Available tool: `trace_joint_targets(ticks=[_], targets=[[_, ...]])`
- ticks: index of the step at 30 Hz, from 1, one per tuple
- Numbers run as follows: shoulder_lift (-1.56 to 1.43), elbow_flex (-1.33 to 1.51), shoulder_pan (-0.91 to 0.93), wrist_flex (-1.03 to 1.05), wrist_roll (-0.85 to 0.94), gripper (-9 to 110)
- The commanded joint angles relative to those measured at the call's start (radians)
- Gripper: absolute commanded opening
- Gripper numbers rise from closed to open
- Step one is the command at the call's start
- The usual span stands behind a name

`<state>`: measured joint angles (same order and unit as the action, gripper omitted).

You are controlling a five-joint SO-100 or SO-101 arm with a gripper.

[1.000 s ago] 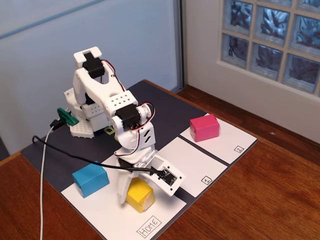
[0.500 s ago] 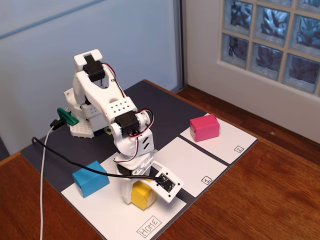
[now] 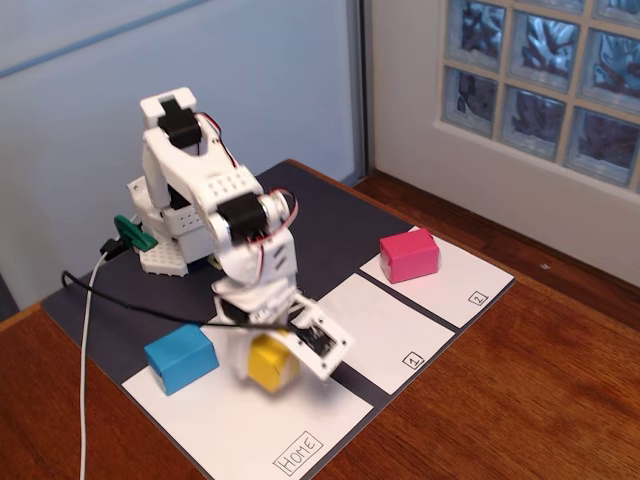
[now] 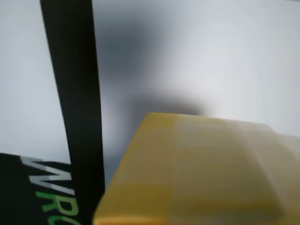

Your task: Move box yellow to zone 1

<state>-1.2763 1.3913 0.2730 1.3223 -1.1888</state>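
Now the pincer [image 3: 262, 362], clenched on the box yellow [image 3: 270, 362], has lifted it off the Home panel [image 3: 250, 430], with zone 1 [image 3: 385, 330] beside it.

In the fixed view the yellow box [image 3: 268, 362] is in the pincer [image 3: 262, 365], above the Home panel [image 3: 240, 420]. The blue box [image 3: 180, 358] lies on this panel, to the left. Zone 1 [image 3: 385, 330] is to the right, then the panel 2 [image 3: 450, 275], where the pink box [image 3: 408, 255] sits at the far end.
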Motion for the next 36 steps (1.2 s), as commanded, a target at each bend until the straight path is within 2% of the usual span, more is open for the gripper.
trace_joint_targets(ticks=[1, 8, 13, 23, 36], targets=[[-0.140, -0.046, -0.009, 0.067, -0.023, 0], [-0.210, -0.152, -0.049, 0.298, -0.051, -1], [-0.258, -0.158, -0.132, 0.347, -0.084, -1], [-0.215, -0.342, -0.345, 0.327, -0.261, -1], [-0.041, -0.342, -0.485, 0.176, -0.413, -1]])
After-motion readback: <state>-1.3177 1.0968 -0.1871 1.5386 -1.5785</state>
